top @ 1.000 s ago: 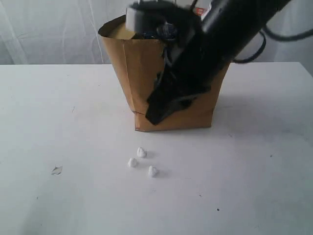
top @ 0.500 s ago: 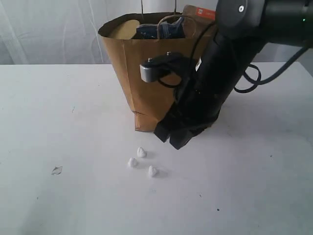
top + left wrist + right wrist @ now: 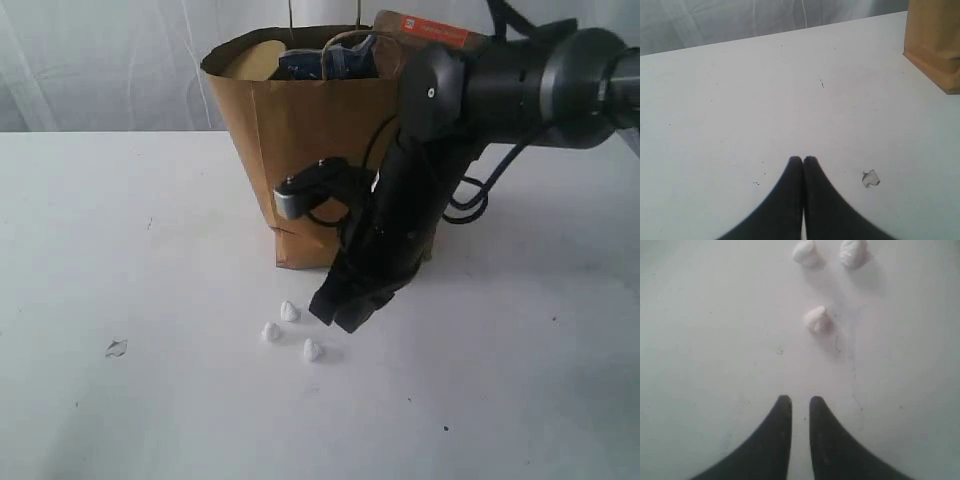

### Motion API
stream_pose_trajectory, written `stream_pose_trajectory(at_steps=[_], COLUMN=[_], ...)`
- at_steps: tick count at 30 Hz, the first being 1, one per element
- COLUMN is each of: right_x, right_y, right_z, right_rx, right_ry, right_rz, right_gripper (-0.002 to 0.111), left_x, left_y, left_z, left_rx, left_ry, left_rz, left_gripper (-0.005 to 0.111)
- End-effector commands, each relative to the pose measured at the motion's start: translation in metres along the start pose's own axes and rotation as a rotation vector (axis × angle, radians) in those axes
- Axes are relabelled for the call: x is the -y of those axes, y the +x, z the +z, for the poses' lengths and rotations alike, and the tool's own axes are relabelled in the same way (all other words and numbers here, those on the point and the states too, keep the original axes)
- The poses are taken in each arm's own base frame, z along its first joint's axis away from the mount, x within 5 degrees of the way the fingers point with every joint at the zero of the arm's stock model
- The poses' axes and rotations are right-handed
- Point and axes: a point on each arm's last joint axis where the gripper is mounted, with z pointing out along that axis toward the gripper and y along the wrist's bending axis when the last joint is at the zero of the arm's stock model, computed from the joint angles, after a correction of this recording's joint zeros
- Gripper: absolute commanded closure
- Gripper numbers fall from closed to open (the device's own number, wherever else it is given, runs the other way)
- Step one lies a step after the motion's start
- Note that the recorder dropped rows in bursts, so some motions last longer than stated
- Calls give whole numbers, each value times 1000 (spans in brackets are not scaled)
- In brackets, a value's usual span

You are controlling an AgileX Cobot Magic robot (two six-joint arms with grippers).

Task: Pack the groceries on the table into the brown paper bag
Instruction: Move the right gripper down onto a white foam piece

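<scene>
Nearest the front edge of the white table [image 3: 520, 380], a small pale scrap [image 3: 116, 348] lies flat on the left. The left gripper [image 3: 803, 160] is held level, high above the table. Its two dark fingers are pressed tip to tip and there is nothing between them.

A little further back, near the middle of the table, three small white lumps [image 3: 312, 349] lie loose in a tight triangle, close together but not touching. The right gripper [image 3: 338, 312] points down at the table just beside them, on their right in the exterior view. Its wrist view shows a narrow gap between the fingertips and only bare tabletop in that gap. The nearest lump lies just ahead of the tips, untouched.

Behind the lumps, the black right arm [image 3: 410, 200] slopes up across the front of the brown paper bag [image 3: 300, 140]. The bag stands upright with its mouth open. Inside it show a blue packet [image 3: 330, 58] under a paper loop handle, a red-labelled pouch [image 3: 430, 28] sticking out at the right rear, and what may be a tan jar lid [image 3: 250, 62] on the left.
</scene>
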Motion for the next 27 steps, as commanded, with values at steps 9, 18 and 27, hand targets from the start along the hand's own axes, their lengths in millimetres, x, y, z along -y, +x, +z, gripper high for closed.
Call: stream_pose_trajectory(at_steps=[9,18,27], right_x=[11,2,9], right_y=[-13,-26,-24], right_z=[35,74,81], right_rx=[85,106,79], right_ry=[-23,9,59], right_rz=[27,-82,-126], right_gripper=[65,66,74], left_x=[0,0,0], left_y=[1,1,1], left_z=[-1,-1,-1], left_rx=[6,6,8], left_ry=[-3,-3,-3], left_rz=[-1,-1,-1], left_gripper=[107,107,107])
